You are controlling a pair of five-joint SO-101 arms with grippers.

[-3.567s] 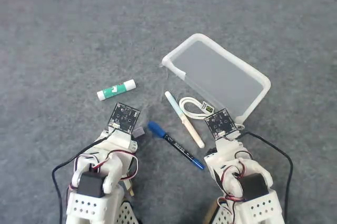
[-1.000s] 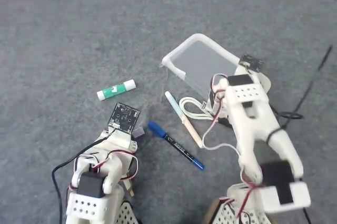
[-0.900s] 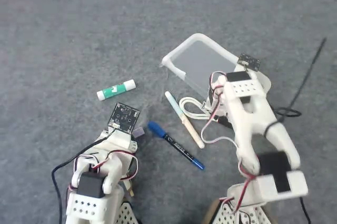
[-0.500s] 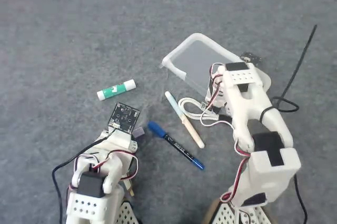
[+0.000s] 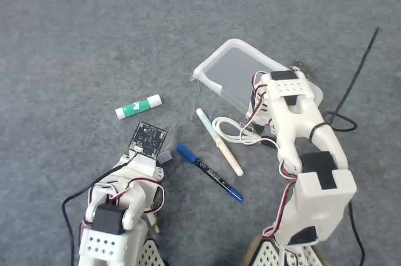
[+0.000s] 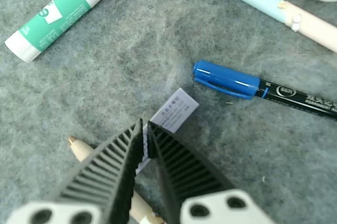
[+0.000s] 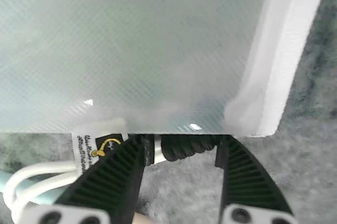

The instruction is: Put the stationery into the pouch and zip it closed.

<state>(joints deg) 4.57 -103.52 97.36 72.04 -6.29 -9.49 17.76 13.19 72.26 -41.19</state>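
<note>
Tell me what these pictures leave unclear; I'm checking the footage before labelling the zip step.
- High view: the right arm covers the pouch's near corner, so its zip is hidden.
- Right wrist view: the dark piece between the jaws of the open right gripper is too blurred to name.
- Left wrist view: the left gripper hides most of a beige stick; the blue pen runs off the edge.

The table [image 5: 75, 53] is covered in grey, matt, fuzzy felt-like cloth. The pouch [image 5: 241, 81] is frosted translucent plastic with a smooth white border. The marker [image 6: 226, 80] has a glossy blue plastic cap. The left tool [image 6: 145, 125] and right tool [image 7: 181, 147] are matt black ribbed plastic.
</note>
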